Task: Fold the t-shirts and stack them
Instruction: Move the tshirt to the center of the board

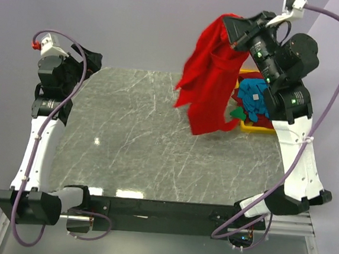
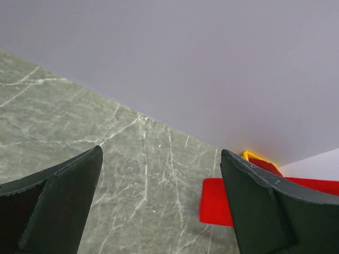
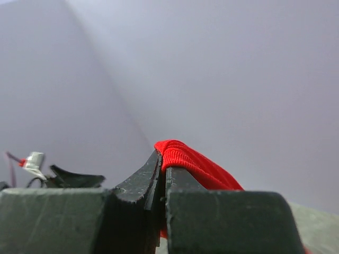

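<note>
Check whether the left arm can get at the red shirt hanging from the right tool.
Probably yes. The left tool is open at the far-left corner of the table, and nothing lies between it and the red shirt, pinched in the shut right tool. It is a long stretch across, though.

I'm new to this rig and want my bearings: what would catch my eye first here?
A bright red t-shirt hangs in the air from the right gripper, which is shut on it, above the far right of the marble table. Beside it a yellow bin holds a teal-blue shirt. The left gripper sits open and empty at the far left.
</note>
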`<action>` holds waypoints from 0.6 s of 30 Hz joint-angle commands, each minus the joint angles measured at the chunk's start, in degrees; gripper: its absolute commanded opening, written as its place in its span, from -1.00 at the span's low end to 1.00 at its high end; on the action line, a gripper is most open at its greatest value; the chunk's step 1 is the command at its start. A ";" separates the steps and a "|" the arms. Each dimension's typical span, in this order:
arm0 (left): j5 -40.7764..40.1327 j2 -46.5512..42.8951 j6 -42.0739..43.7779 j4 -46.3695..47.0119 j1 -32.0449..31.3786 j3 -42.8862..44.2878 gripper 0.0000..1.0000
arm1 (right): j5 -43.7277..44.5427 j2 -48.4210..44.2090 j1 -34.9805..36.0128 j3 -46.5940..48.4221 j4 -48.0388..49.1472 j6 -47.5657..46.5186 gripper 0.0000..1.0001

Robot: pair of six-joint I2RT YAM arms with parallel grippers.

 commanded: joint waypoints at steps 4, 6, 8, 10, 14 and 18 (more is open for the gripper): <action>-2.63 -5.89 2.18 -2.76 0.11 -0.15 0.99 | -0.90 0.33 1.23 -2.79 4.29 1.14 -1.00; -2.98 -6.77 2.35 -3.21 0.11 -2.08 0.99 | 1.30 -1.61 0.70 -8.87 4.82 0.61 -1.00; -2.89 -7.65 2.79 -3.73 0.11 -4.44 0.99 | 6.37 -5.12 -1.40 -20.20 4.56 2.36 -0.93; -2.28 -8.01 2.80 -4.52 -0.06 -7.16 0.97 | 8.77 -8.89 -6.56 -33.33 4.38 6.73 -0.65; -0.96 -7.22 2.18 -5.14 -1.20 -12.18 0.87 | 6.42 -10.68 -15.99 -47.56 0.27 8.80 0.49; -2.54 -4.06 0.78 -7.15 -5.51 -15.00 0.82 | 6.68 -10.76 -16.18 -50.55 -4.58 0.53 0.67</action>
